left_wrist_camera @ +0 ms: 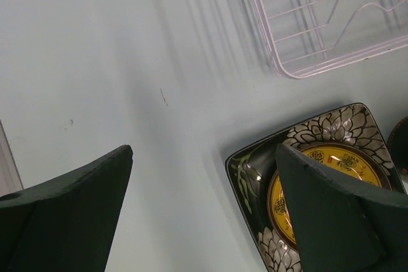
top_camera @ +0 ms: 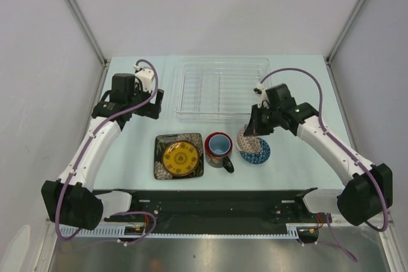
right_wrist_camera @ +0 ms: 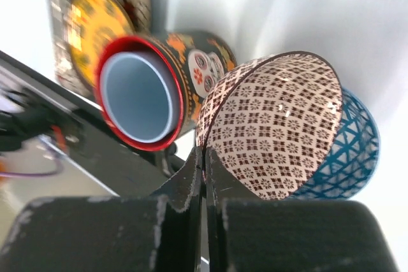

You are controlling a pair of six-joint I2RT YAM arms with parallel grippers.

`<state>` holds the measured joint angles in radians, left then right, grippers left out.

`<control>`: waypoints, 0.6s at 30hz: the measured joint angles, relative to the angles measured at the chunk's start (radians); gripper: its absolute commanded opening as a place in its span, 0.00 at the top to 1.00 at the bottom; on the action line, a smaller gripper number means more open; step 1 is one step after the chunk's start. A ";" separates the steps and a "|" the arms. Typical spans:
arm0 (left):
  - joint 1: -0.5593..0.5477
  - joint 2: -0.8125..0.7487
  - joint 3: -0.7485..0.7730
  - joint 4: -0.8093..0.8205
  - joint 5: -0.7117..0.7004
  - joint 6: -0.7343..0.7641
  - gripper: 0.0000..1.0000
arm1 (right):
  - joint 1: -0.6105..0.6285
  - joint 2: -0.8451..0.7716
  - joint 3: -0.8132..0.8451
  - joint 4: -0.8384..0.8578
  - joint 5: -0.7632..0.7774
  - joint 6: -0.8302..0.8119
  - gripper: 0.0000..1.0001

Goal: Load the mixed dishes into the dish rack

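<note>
Bowl tilted, mouth toward right gripper (pinching its rim).

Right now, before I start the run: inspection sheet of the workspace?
Surface: pale table, few faint marks.
Job's things: dish rack holds nothing; square plate, red mug, blue bowl in a row before it; brown-patterned bowl held tilted above the blue bowl.
Clutter: nothing seen.
Hands: left hand open, holding nothing; right hand shut at the brown-patterned bowl's rim, holding it.
Cables: purple cables run along both arms.
Surroundings: white walls, metal posts.
</note>
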<state>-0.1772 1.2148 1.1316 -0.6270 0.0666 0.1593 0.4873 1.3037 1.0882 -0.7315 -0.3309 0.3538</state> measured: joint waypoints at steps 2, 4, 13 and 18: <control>0.000 0.000 -0.001 0.008 -0.001 0.000 0.01 | -0.049 -0.027 0.002 0.008 -0.042 0.013 1.00; 0.000 0.003 -0.002 0.020 0.000 -0.001 0.00 | -0.097 -0.059 0.006 0.014 -0.092 0.033 1.00; 0.000 0.195 0.073 0.103 0.015 -0.047 0.00 | -0.216 -0.091 0.037 0.212 -0.321 0.206 1.00; 0.000 0.298 0.128 0.125 0.023 -0.080 0.00 | -0.220 -0.016 0.038 0.464 -0.405 0.386 1.00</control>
<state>-0.1772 1.5131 1.2598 -0.5022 0.0898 0.0795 0.2668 1.2881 1.1263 -0.2676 -0.7361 0.7403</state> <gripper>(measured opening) 0.996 0.017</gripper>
